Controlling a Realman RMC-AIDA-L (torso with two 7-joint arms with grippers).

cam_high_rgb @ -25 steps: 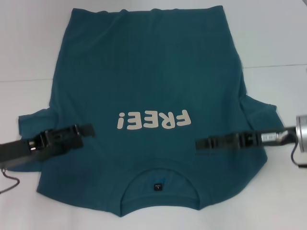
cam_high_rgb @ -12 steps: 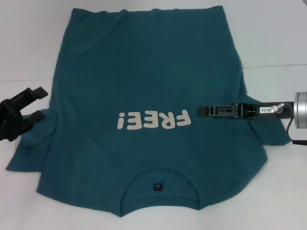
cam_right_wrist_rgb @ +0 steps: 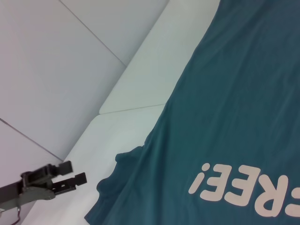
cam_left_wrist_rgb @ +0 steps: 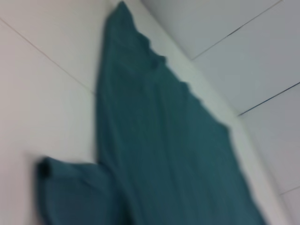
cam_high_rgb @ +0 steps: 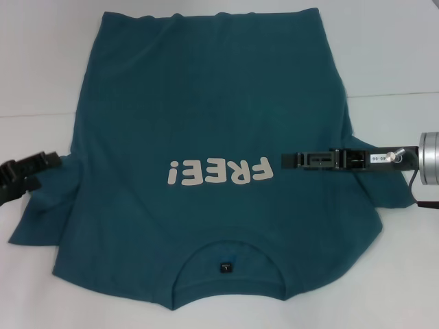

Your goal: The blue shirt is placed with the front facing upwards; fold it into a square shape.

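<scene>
1. Blue shirt (cam_high_rgb: 212, 130): spread flat, front up, on the white table (cam_high_rgb: 41, 62), collar (cam_high_rgb: 226, 264) nearest the robot, cream "FREE!" lettering (cam_high_rgb: 221, 171) across the chest.
2. Handling, judged: light, limp cotton; likely to sag and wrinkle. Best pinched at a sleeve (cam_high_rgb: 44, 205) edge or shoulder seam.
3. Left gripper (cam_high_rgb: 42, 170): at the left sleeve's edge, fingers parted, holding nothing.
4. Right gripper (cam_high_rgb: 287, 160): low over the chest beside the lettering; open or closed, cannot tell.
</scene>
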